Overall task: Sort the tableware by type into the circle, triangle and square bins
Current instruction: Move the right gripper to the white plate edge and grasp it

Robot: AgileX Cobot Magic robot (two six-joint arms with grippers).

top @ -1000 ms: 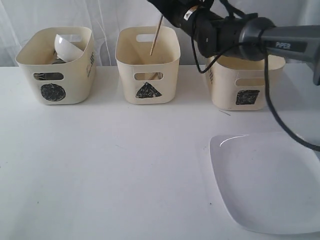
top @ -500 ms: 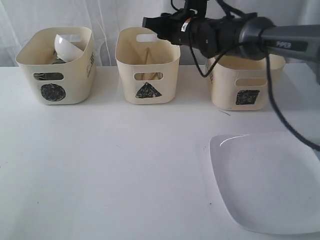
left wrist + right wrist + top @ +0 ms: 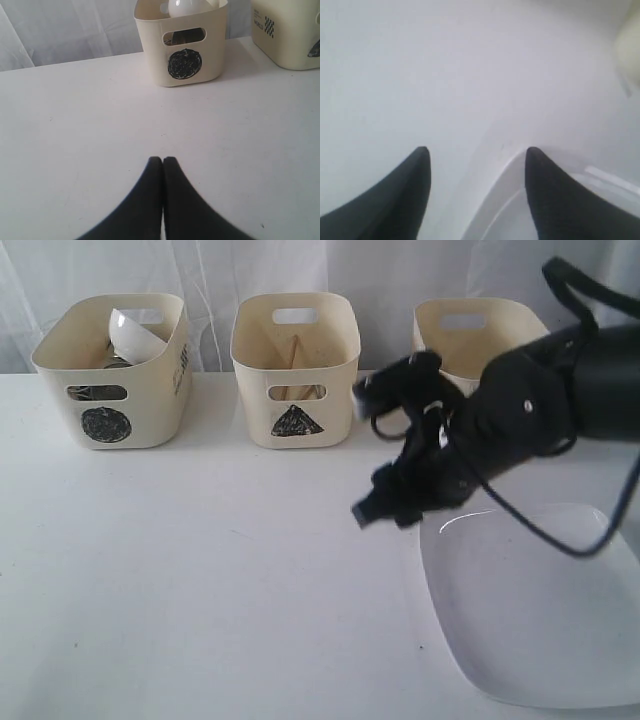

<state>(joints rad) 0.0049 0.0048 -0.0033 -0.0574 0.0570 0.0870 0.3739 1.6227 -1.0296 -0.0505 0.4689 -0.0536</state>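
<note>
Right pincer [image 3: 476, 151] spread over 10 o'clock rim of square white plate [image 3: 540, 610], flat at 4 o'clock on tabletop [image 3: 200, 570]; prob stiff, slick, breakable & heavyish, so nip that raised rim; left pincer [image 3: 162, 161] pressed together

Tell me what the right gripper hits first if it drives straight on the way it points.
Likely the bare tabletop, which lies between the right gripper's open jaws; the square white plate's rim sits just beside it. Depth is unclear.
</note>
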